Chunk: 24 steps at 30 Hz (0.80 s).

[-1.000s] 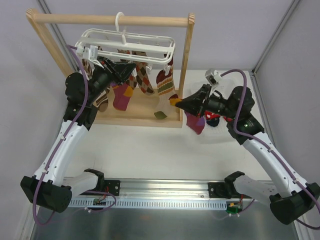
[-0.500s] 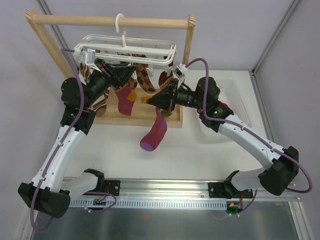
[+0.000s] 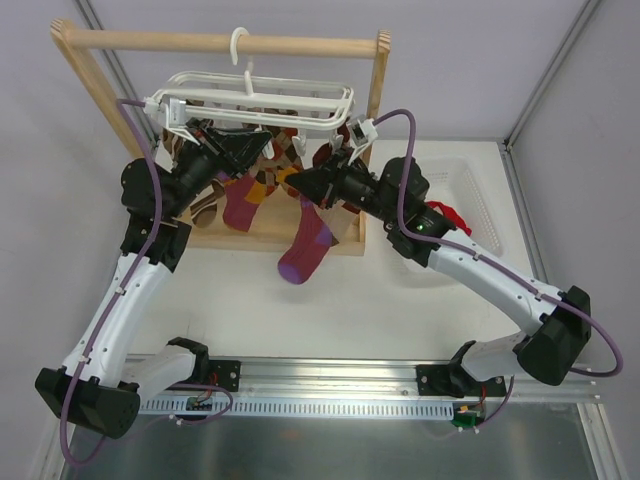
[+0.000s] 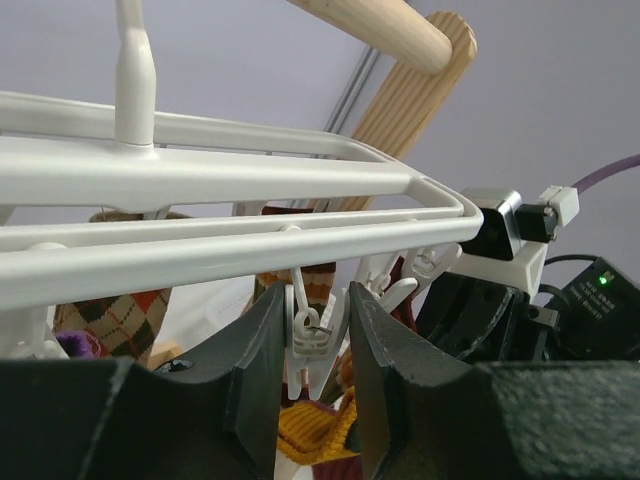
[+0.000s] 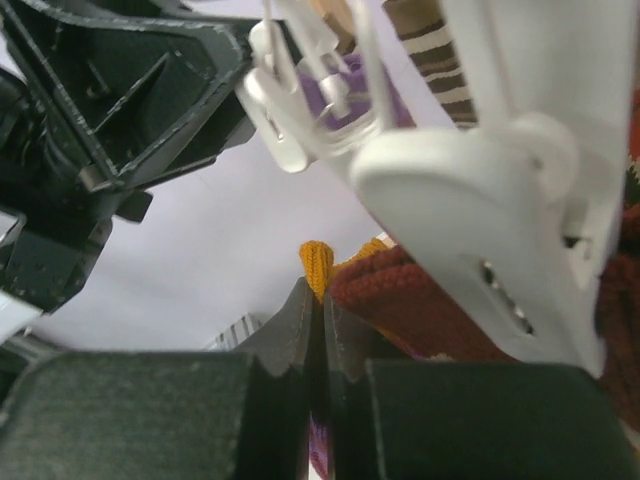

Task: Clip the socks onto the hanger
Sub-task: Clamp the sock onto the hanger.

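Note:
The white hanger [image 3: 250,100] hangs by its hook from the wooden rack; it fills the left wrist view [image 4: 200,175]. My left gripper [image 3: 262,148] is shut on one dangling clip [image 4: 312,335], squeezing it between its fingers. My right gripper [image 3: 290,180] is shut on the orange-yellow cuff [image 5: 318,262] of a magenta sock [image 3: 305,245], which hangs down from it just under that clip. The cuff shows below the clip in the left wrist view [image 4: 315,425]. Another magenta sock [image 3: 238,205], a brown argyle sock [image 4: 120,310] and a striped sock [image 3: 330,160] hang from the hanger.
The wooden rack [image 3: 220,40] stands at the back left, its base board [image 3: 340,240] under the socks. A white basket [image 3: 485,190] at the right holds a red sock [image 3: 447,215]. A large white clip [image 5: 480,220] is close to my right fingers.
My right arm has carried the magenta sock left from the basket side and raised its cuff up to the clip. My left gripper has stayed at the hanger clip.

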### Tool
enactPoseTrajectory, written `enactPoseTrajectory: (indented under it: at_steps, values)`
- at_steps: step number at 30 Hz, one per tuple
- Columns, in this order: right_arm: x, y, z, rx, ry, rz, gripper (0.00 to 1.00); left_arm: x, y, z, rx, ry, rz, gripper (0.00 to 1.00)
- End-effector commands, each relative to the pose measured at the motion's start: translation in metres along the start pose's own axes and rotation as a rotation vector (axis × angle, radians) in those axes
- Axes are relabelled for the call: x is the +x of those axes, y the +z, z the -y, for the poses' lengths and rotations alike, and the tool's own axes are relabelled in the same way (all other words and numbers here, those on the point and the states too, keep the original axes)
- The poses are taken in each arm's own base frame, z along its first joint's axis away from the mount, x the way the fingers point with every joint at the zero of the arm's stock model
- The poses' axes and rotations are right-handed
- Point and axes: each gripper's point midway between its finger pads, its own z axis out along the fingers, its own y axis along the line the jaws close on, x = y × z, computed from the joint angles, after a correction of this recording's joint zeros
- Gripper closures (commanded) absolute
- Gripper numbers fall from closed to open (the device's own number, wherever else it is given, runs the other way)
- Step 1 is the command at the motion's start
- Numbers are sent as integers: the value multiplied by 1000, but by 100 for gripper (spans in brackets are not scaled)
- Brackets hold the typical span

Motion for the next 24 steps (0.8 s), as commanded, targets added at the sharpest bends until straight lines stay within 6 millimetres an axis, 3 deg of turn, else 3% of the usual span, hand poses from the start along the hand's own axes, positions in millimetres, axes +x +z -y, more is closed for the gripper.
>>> enactPoseTrajectory:
  at_steps: [1,5,14,16,24]
  values:
    - [-40,5,-12,44,13,154,99,9,-2,14,38,-125,-32,92]
    - [-38,7,-15,75,-77,154,99,8,-4,2,-79,-208,11,93]
    - [-37,3,-44,64,-508,143,99,13,-10,-9,-239,-275,25,95]
    - [-42,3,-37,111,-581,162,99,13,-9,-11,-256,-286,31,96]
    - [-46,3,-44,136,-760,249,99,17,-8,-15,-295,-305,47,97]
